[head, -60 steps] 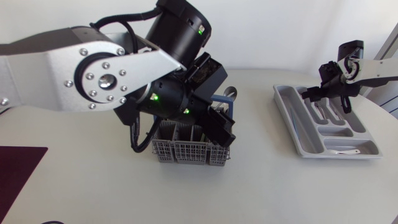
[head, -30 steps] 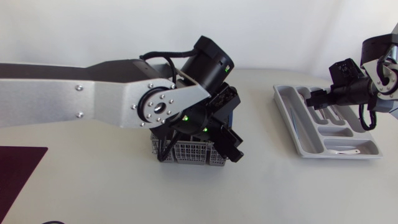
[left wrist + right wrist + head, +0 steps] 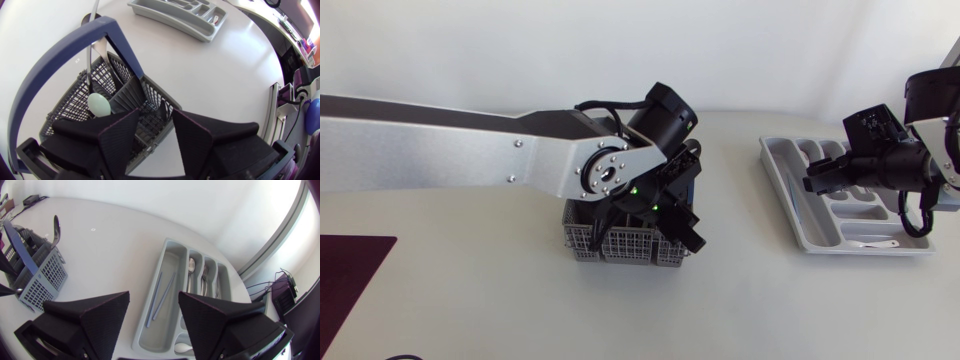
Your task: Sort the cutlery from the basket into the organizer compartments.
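The grey mesh basket (image 3: 620, 243) with a blue handle (image 3: 60, 55) stands mid-table. My left gripper (image 3: 682, 228) hangs over its right end, fingers apart; in the left wrist view (image 3: 155, 127) the basket's mesh inside shows under the gap. A pale green handle (image 3: 100, 105) and a metal spoon (image 3: 95, 47) stand in the basket beside the fingers. The grey organizer (image 3: 793, 215) lies at the right. My right gripper (image 3: 817, 180) hovers open and empty above it (image 3: 152, 305). The organizer (image 3: 167, 247) holds two blue-grey sticks (image 3: 160, 297), a spoon (image 3: 191, 266) and forks (image 3: 205, 275).
A dark red mat (image 3: 345, 275) lies at the table's front left corner. A white piece (image 3: 875, 243) lies in the organizer's front cross compartment. Bare tabletop stretches between the basket (image 3: 40, 275) and the organizer (image 3: 175, 10).
My left arm has swung down and right onto the basket, and its fingers have drawn closer together. My right gripper has shifted left and toward the front above the organizer.
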